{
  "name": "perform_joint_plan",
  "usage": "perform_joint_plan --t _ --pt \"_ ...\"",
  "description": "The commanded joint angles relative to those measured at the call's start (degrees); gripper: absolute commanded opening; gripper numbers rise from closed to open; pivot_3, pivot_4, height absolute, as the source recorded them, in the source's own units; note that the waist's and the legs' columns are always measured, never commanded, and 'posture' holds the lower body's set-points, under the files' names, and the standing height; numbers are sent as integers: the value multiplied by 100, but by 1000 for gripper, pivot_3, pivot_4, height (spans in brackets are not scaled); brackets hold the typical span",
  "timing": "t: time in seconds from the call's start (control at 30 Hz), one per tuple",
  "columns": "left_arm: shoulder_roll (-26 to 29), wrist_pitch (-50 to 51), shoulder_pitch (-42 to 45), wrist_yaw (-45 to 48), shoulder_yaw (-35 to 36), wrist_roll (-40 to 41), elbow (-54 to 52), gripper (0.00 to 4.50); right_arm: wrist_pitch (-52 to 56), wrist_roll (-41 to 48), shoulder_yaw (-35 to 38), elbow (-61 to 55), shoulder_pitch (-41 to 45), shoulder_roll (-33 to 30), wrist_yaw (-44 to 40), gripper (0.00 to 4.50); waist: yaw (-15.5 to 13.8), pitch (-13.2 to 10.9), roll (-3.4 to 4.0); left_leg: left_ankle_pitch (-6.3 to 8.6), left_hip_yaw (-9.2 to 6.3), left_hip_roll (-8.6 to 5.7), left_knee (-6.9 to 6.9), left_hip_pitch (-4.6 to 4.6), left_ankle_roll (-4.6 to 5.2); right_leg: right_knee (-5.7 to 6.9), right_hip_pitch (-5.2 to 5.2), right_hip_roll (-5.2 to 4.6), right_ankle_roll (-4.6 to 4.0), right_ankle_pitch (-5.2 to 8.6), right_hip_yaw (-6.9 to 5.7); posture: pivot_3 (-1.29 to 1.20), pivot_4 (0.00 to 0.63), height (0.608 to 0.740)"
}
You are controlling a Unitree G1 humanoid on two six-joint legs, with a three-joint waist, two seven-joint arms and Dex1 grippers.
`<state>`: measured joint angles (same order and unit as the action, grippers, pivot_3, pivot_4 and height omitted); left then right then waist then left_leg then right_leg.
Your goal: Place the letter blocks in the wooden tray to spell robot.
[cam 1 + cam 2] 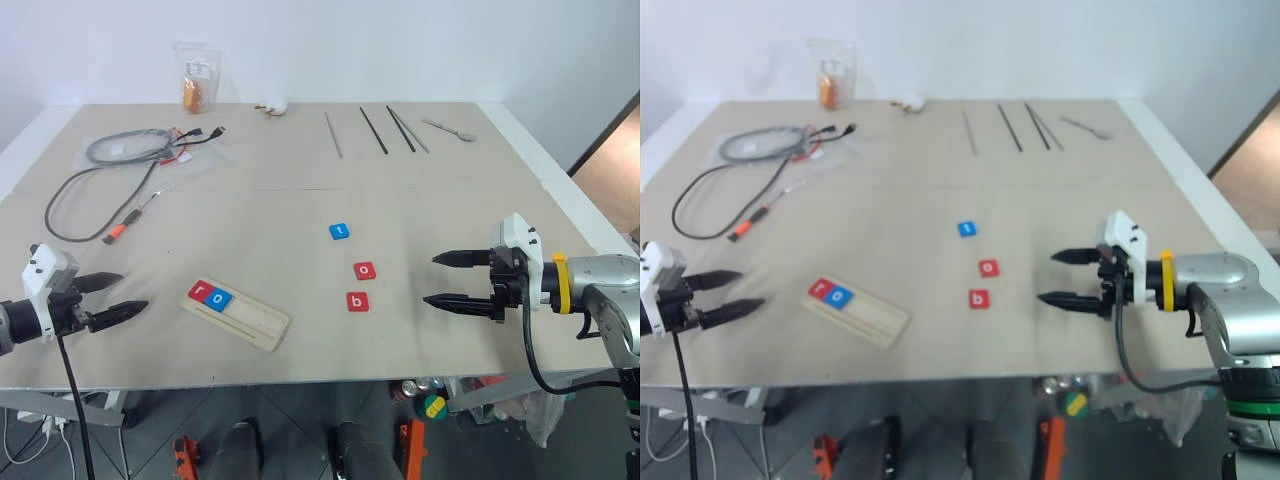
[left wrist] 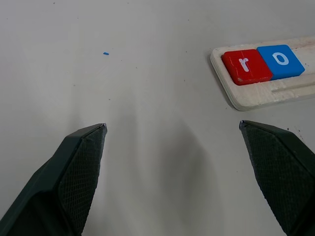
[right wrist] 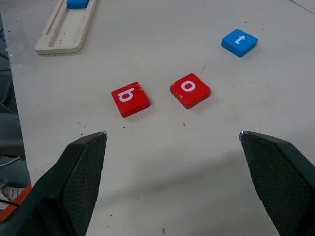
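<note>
A beige table (image 1: pixel 300 215) carries the wooden tray (image 1: pixel 250 320), three loose letter blocks (image 1: pixel 358 301) and cables (image 1: pixel 120 150).

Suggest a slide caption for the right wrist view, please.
Open right gripper facing the loose red b, red o and blue t blocks.

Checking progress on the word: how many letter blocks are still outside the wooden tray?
3, all loose on the table right of the wooden tray: red b, red o just beyond it, blue t farthest back.
</note>
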<state>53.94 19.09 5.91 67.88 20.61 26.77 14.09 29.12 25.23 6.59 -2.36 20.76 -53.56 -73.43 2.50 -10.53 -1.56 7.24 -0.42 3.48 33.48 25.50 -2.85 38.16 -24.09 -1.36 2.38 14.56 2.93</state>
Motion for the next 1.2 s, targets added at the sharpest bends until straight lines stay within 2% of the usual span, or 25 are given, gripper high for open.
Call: perform_joint_plan --t 0.03,0.23,0.37,0.53,0.67,0.77,1.03,1.2 --pt "96 -126 196 38 155 53 -6 4500 73 128 106 -242 22 -30 88 4451 0 0 0 0 0 0 0 0 0 0 0 0 0 0 0 0 150 740" --pt "22 -547 793 773 -22 180 395 4500 -12 57 -3 -142 61 56 180 4451 -11 1 -3 0 5 4 2 1 -1 1 -1 7 6 -5 4 0 150 740" --pt "38 -1425 1136 1548 -291 22 595 4500 63 179 1 -160 207 -15 35 4451 -7 1 -3 1 19 4 4 1 -1 0 -2 6 11 -7 19 0 150 740" --pt "176 -2497 1842 2358 -992 -558 1359 4500 466 693 -45 -975 92 -130 -316 4451 -10 2 -3 0 18 6 6 0 0 5 -5 14 12 -12 21 0 150 740" --pt "146 -3181 2735 2462 -1548 -757 2338 4500 737 1102 -86 -1940 -268 -150 -287 4451 -14 6 -12 0 10 14 13 5 0 10 -6 34 19 -11 29 0 150 740" --pt "132 -3832 3014 2462 -2114 -774 2696 4500 1088 1612 -25 -2617 -465 -103 -101 4451 -15 6 -12 0 12 15 16 6 0 11 -4 34 24 -13 35 0 150 740" --pt "94 -4708 3524 2462 -3517 -482 3176 4500 1297 1881 -42 -3153 -883 -166 276 4451 -9 7 -19 0 14 16 45 7 0 12 4 34 27 -26 40 0 150 740" --pt "-27 -4927 3858 2462 -3943 -382 3546 4500 1368 2004 20 -3209 -959 -134 489 4451 -8 7 -20 -1 19 19 73 8 1 13 10 31 23 -40 41 0 150 740"
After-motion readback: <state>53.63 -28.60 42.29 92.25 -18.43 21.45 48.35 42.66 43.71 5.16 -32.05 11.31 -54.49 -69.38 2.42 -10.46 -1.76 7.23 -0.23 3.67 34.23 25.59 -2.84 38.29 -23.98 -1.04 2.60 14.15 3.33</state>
